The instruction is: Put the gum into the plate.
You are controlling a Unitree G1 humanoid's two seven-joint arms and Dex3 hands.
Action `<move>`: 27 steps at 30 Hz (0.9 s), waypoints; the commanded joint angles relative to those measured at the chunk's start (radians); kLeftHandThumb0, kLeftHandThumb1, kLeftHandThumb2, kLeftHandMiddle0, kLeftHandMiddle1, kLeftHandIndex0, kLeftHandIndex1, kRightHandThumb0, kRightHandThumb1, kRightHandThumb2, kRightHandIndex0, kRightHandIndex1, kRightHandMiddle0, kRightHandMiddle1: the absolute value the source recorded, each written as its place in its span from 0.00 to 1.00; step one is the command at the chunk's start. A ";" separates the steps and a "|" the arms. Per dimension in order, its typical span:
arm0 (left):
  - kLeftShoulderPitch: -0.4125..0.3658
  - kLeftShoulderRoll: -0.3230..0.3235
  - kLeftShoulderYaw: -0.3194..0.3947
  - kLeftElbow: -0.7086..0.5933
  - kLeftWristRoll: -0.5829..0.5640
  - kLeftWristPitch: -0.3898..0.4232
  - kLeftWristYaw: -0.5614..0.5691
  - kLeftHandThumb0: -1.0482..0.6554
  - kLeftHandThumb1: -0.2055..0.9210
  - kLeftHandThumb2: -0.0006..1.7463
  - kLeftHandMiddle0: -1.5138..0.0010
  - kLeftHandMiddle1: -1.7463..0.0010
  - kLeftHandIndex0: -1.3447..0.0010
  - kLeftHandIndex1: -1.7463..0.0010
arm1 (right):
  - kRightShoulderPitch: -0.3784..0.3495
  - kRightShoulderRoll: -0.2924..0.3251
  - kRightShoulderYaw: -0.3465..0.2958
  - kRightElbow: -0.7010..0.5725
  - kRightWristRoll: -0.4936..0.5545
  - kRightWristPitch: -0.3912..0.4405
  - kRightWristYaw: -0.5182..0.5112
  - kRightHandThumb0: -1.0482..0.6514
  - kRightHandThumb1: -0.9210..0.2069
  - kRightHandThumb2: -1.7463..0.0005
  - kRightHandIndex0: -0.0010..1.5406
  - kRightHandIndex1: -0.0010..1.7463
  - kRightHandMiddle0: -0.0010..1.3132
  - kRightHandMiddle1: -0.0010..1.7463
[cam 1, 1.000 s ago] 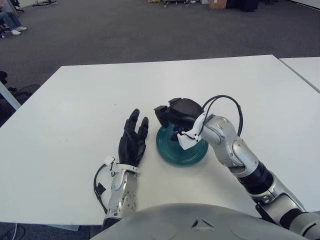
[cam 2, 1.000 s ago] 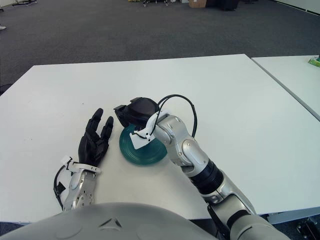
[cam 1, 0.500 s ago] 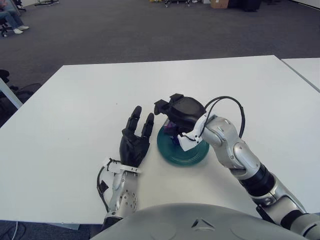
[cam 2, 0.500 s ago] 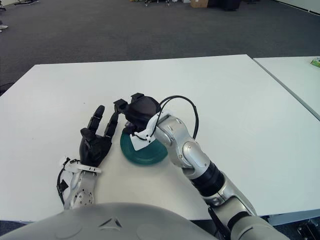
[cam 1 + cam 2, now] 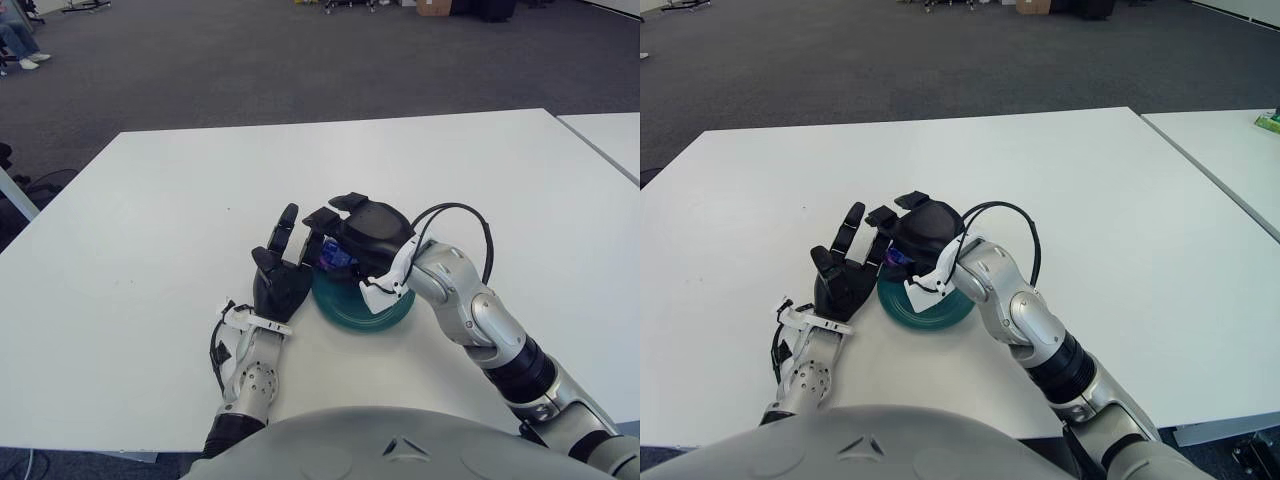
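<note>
A teal plate [image 5: 372, 306] sits on the white table [image 5: 150, 200] in front of me. My black right hand [image 5: 338, 222] hangs over the plate's left half, its fingers curled down around the gum [image 5: 335, 258], a small blue and purple pack just above the plate's left rim. Part of the gum is hidden by the fingers. My left hand [image 5: 281, 256] stands raised right beside the plate's left edge, palm turned toward the gum, fingers spread upward and holding nothing.
A second white table [image 5: 610, 135] begins at the far right. Grey carpet [image 5: 250, 60] lies beyond the table's far edge. A black cable [image 5: 455, 212] loops above my right wrist.
My left hand has lifted off the table and moved right, up against the plate. My right hand has shifted slightly right and nearer, while its fingertips and the gum reach a little further left.
</note>
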 commanded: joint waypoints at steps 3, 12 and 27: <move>0.030 -0.220 -0.010 -0.021 -0.028 0.016 0.033 0.04 1.00 0.63 0.91 1.00 1.00 0.88 | 0.000 -0.009 -0.021 0.029 0.000 -0.026 -0.056 0.00 0.00 0.44 0.02 0.00 0.00 0.05; 0.076 -0.167 -0.021 -0.055 -0.033 0.065 0.006 0.03 1.00 0.61 0.92 1.00 1.00 0.89 | 0.021 -0.003 -0.028 0.043 -0.013 -0.032 -0.130 0.00 0.00 0.46 0.00 0.00 0.00 0.00; 0.096 -0.093 0.031 0.005 0.175 -0.055 0.013 0.04 1.00 0.58 0.91 0.99 1.00 0.83 | 0.059 0.026 -0.096 0.033 0.074 0.002 -0.146 0.00 0.00 0.48 0.00 0.00 0.00 0.00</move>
